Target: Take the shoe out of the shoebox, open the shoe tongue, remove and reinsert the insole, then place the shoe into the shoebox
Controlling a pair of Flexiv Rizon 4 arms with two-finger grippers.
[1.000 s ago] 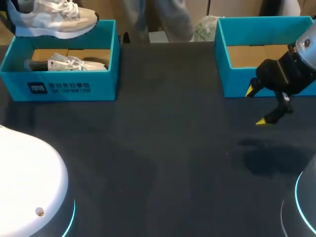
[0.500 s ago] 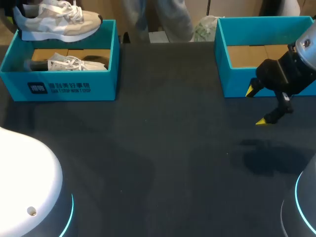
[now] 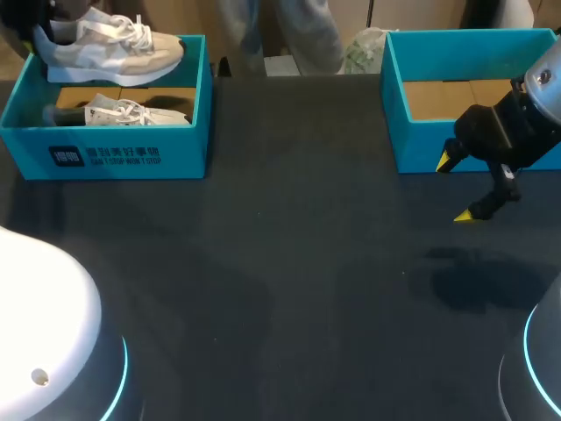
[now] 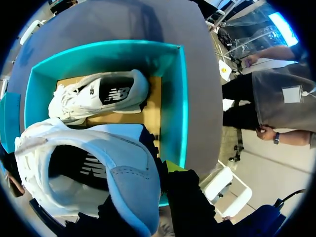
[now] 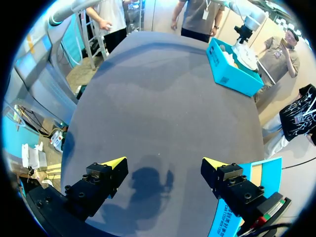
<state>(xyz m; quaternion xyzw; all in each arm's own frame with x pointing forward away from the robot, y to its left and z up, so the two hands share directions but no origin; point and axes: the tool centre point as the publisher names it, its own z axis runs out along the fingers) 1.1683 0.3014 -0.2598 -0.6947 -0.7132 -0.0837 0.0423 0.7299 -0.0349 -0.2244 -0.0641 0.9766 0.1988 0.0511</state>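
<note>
- The left gripper [image 4: 165,172] pinches the heel end of a pale shoe [image 4: 98,182], holding it over the teal shoebox [image 4: 180,98].
- A second shoe [image 4: 98,96] lies in the box, beyond the gripper.
- The right gripper [image 5: 164,163] hovers spread wide, empty.
- The shoe looks light and soft; the stiffer heel probably grips best.

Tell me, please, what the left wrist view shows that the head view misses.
Left wrist only: the dark inside of the lifted white-and-beige lace-up sneaker. Head only: my right arm, yellow-tipped jaws open, and the black print on the front wall of the teal cardboard shoebox. Both: that shoebox, the lifted sneaker, and a second white sneaker lying inside.
</note>
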